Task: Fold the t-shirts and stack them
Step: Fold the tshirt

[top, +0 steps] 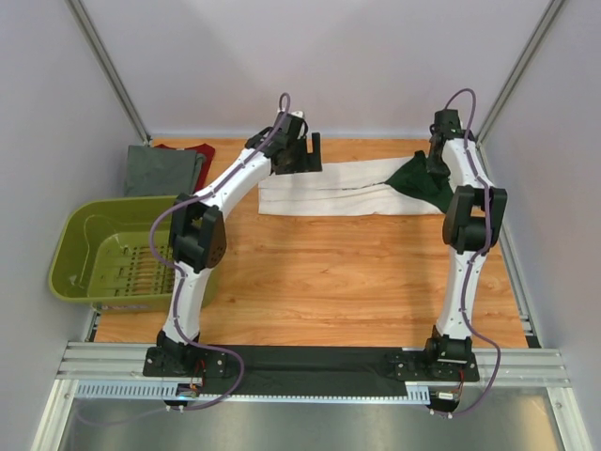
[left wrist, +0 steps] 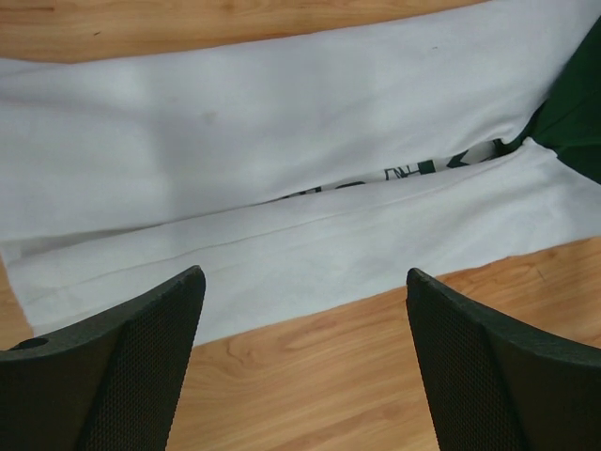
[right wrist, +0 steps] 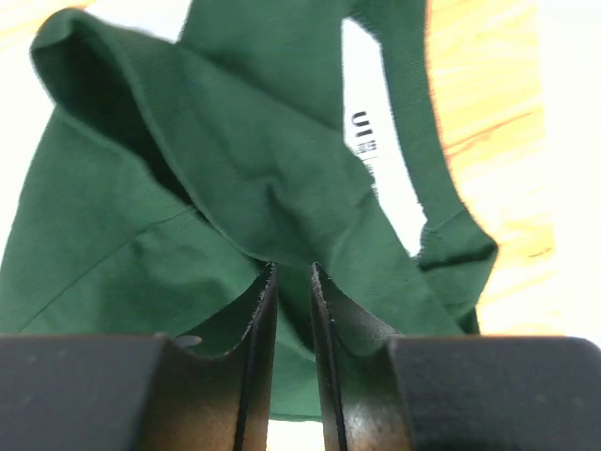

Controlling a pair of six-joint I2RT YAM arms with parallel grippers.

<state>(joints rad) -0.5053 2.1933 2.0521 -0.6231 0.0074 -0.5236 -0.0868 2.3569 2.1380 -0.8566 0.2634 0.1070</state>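
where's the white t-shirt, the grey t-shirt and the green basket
white t-shirt (top: 324,193), top external view, middle of its folded white body
grey t-shirt (top: 161,171), top external view, centre of the folded cloth
basket (top: 113,258), top external view, bare floor inside

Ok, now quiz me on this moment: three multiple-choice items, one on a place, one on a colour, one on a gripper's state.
1. Where does the grey t-shirt lie? A at the table's far left corner, beyond the basket; B inside the basket; C under the right arm's base.
2. On the white t-shirt, what colour is the collar part? A blue; B dark green; C yellow.
3. How is the left gripper? A shut on the grey t-shirt; B shut on the basket rim; C open over the white t-shirt.
Key: 1 A, seen folded there from above; 2 B, green cloth fills the right wrist view; 3 C, its fingers stand wide apart above white cloth.
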